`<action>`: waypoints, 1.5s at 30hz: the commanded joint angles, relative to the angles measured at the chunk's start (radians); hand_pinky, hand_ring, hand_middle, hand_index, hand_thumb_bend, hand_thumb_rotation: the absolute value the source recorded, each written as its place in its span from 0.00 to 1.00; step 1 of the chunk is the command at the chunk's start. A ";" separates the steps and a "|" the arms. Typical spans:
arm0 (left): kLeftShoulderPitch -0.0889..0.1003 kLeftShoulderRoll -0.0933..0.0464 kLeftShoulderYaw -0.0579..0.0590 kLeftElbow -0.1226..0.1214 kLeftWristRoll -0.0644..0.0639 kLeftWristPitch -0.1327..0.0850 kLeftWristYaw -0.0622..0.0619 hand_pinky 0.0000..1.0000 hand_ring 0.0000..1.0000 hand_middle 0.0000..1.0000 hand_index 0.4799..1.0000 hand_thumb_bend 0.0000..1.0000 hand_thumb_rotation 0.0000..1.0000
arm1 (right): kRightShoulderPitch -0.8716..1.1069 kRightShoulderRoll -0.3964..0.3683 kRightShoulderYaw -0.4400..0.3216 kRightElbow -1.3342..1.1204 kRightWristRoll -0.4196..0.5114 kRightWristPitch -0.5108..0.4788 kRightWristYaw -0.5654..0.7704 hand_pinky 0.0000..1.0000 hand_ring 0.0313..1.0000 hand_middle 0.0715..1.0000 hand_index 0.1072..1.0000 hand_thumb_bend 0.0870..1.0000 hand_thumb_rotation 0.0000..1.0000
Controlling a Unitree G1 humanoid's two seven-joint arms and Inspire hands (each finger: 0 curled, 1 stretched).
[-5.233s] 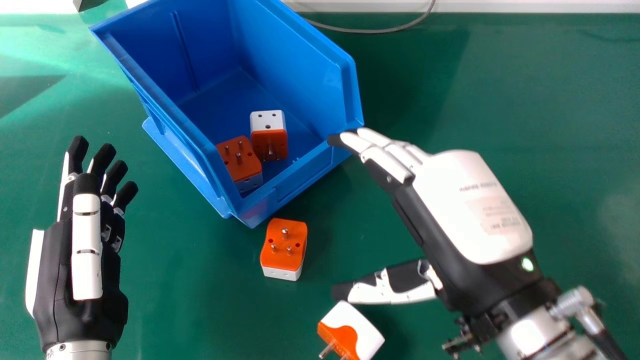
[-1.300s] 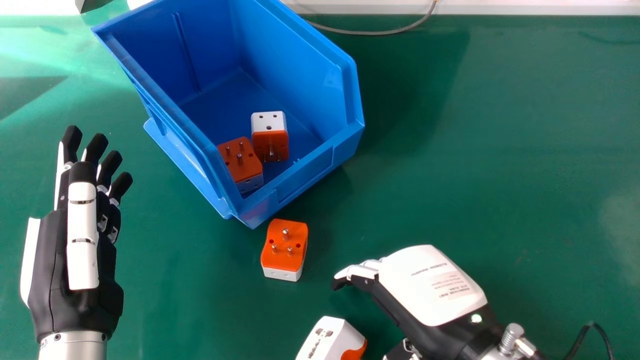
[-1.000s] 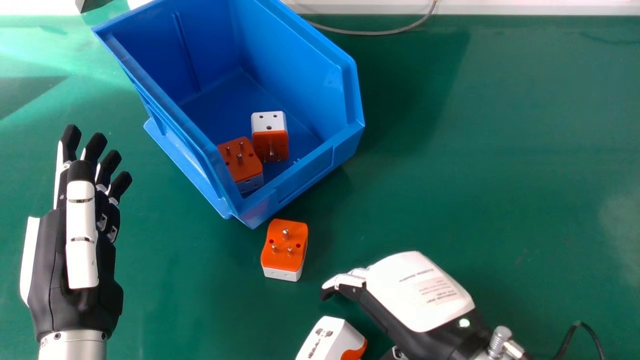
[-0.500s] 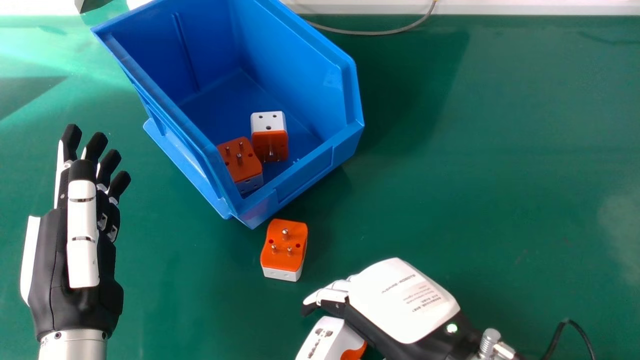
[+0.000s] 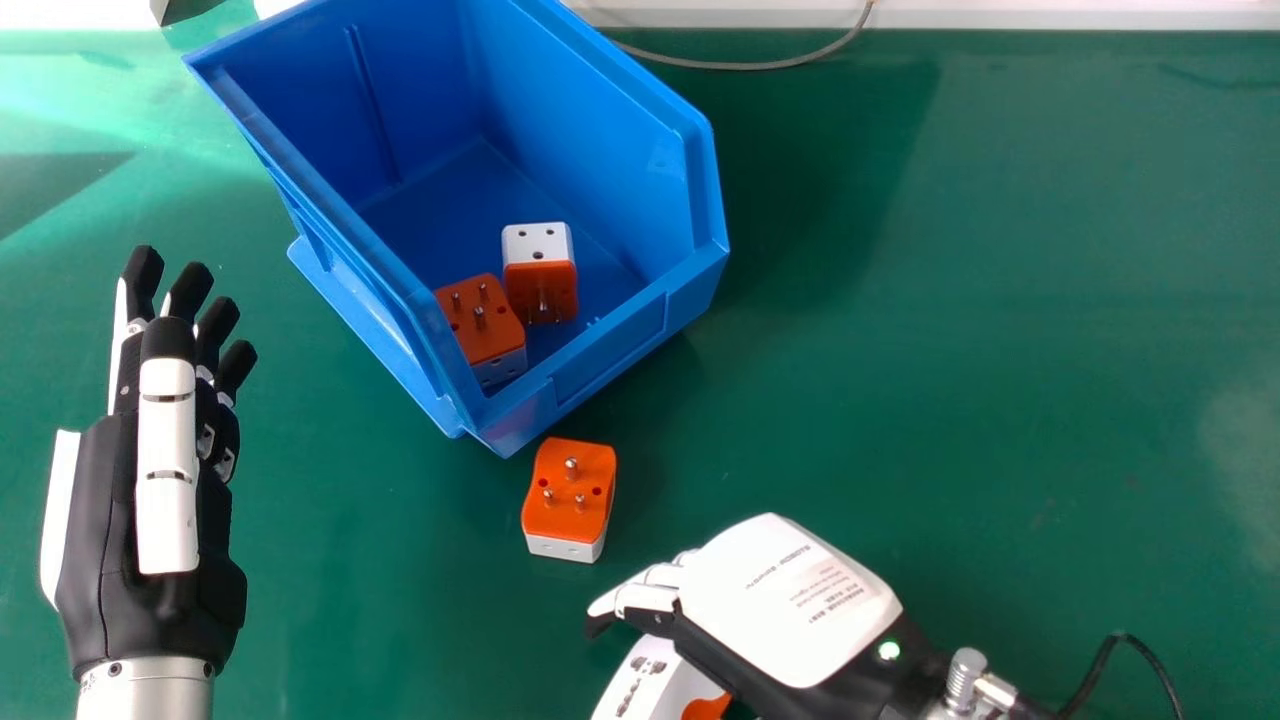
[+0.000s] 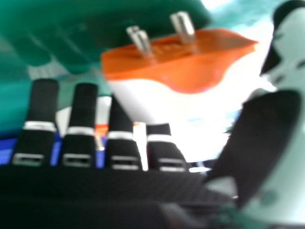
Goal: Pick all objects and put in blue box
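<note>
In the head view my right hand (image 5: pixel 790 600) is at the lower edge, palm down, over part of a white-and-orange adapter (image 5: pixel 655 680). The right hand view has the adapter (image 6: pixel 176 71) between my right hand's (image 6: pixel 121 143) loosely bent, open fingers and its thumb; whether they touch it is unclear. An orange-topped adapter (image 5: pixel 568 490) stands pins up on the table, just before the blue box (image 5: pixel 610 345). Inside the box are an orange adapter, pins up (image 5: pixel 482 325), and a white-and-orange one (image 5: pixel 540 275). My left hand (image 5: pixel 150 480) is open, empty, left of the box.
The box sits at the back centre-left on a green table (image 5: pixel 1000 330), its low front lip facing the lower right. A grey cable (image 5: pixel 750 66) lies along the back edge, and a black cable (image 5: pixel 1130 642) curves beside my right wrist.
My right hand has come down and to the left from beside the box, now partly covering the white-and-orange adapter. That adapter shifted and turned between the oldest frame and the later ones.
</note>
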 commanded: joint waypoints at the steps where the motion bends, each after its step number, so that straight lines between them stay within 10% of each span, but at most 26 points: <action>1: -0.003 0.013 0.006 -0.025 0.008 -0.007 -0.003 0.97 0.97 0.98 1.00 0.48 0.89 | -0.015 0.000 -0.001 0.005 0.024 -0.018 -0.018 0.60 0.70 0.74 0.71 0.66 0.27; 13: -0.008 0.017 0.004 -0.034 0.008 0.009 0.001 0.98 0.97 0.98 1.00 0.48 0.90 | -0.088 0.042 -0.003 0.222 0.061 -0.143 -0.248 0.48 0.57 0.59 0.57 0.56 0.10; 45: -0.005 0.016 0.010 -0.031 0.001 0.005 -0.004 1.00 0.98 0.98 1.00 0.46 0.92 | -0.147 0.020 -0.004 0.178 0.052 -0.033 -0.082 0.27 0.37 0.40 0.47 0.46 0.00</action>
